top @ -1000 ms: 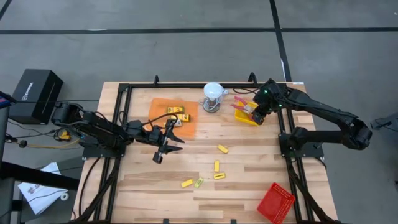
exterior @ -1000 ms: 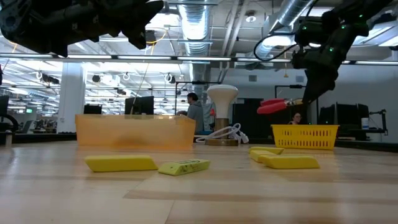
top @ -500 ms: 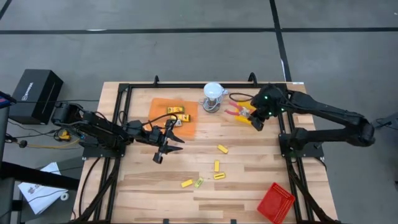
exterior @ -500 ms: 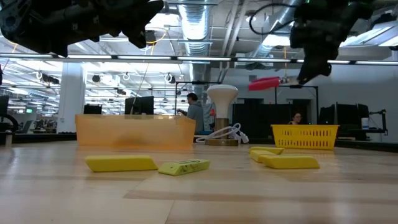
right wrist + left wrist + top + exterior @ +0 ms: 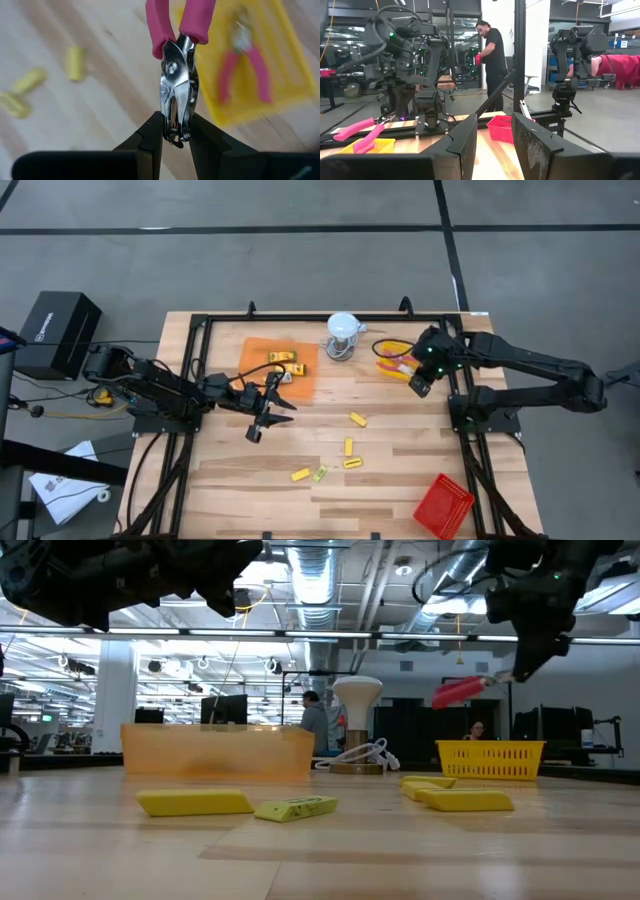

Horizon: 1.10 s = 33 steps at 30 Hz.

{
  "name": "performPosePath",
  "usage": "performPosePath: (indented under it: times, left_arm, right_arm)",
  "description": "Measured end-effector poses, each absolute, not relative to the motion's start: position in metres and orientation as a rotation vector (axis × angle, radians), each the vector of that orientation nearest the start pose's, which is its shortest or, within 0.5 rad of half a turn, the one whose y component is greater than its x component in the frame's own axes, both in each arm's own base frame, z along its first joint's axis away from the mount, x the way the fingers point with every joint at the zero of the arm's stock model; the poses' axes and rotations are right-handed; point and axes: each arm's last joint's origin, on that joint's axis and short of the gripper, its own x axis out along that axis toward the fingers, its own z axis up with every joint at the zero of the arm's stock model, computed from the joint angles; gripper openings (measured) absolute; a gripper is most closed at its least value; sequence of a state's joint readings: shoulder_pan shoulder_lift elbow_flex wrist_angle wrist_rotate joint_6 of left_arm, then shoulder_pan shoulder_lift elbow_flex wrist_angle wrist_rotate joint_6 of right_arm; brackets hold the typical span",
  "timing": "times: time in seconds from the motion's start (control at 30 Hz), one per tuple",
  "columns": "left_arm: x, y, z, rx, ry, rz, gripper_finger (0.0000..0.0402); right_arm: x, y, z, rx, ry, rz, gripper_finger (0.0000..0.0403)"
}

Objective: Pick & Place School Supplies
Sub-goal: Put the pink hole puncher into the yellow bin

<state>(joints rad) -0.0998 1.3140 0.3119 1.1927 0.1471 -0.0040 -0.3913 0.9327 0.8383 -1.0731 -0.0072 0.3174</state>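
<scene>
At the upper right of the high view, the right gripper [image 5: 175, 136] pinches the metal nose of red-handled pliers [image 5: 176, 65] above the yellow tray [image 5: 398, 370]. The left gripper [image 5: 494, 142], left of centre, stands partly open, holding nothing.

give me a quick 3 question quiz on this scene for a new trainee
1. True or false: the right gripper holds the red-handled pliers by the handles.
2. What lies in the yellow tray? A) a second pair of red-handled pliers B) yellow packets C) nothing
3. Fill in: the left gripper hangs beside the ____ tray, fingers apart, holding nothing.

Key:
1. False: it grips the metal jaw end, and the handles point away from it.
2. A
3. orange
</scene>
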Motion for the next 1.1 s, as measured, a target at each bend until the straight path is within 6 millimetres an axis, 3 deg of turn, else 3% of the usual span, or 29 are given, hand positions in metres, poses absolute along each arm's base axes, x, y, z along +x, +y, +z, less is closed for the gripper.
performPosePath:
  times: [0.43,0.73,1.1]
  left_arm:
    - [0.228,-0.028,0.204,-0.005,-0.198,-0.264,0.0113]
    - [0.228,-0.028,0.204,-0.005,-0.203,-0.268,0.0113]
    - [0.228,-0.028,0.205,-0.001,-0.208,-0.27,0.0113]
  right_arm:
    - [0.124,-0.07,0.258,0.58,1.19,-0.637,0.007]
    - [0.129,-0.085,0.234,0.618,1.297,-0.652,0.007]
    - [0.143,-0.109,0.216,0.662,1.264,-0.567,0.0069]
